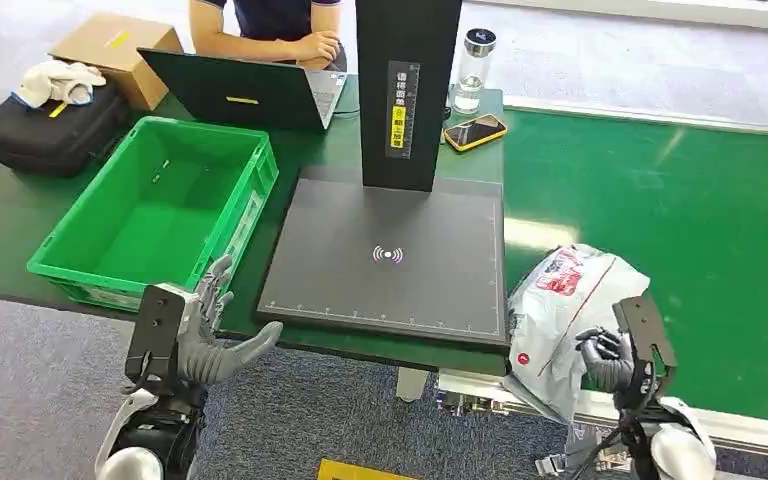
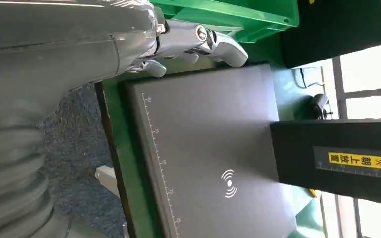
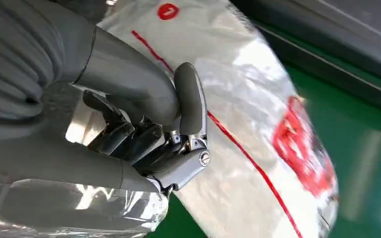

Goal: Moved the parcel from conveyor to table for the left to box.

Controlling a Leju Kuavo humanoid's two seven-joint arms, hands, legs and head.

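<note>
White plastic parcel (image 1: 568,300) was gripped by the right hand (image 1: 608,358) on the conveyor (image 1: 680,210), with the table's black pad (image 1: 390,260) just left, nearer the spread-fingered, empty left hand (image 1: 205,335).

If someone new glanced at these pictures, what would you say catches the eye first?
Probably the white parcel with red print, gripped by the right hand at the near edge of the green conveyor. Next, the bright green crate on the table's left and the dark scanning pad beside it, with the left hand open at the table's near edge.
</note>
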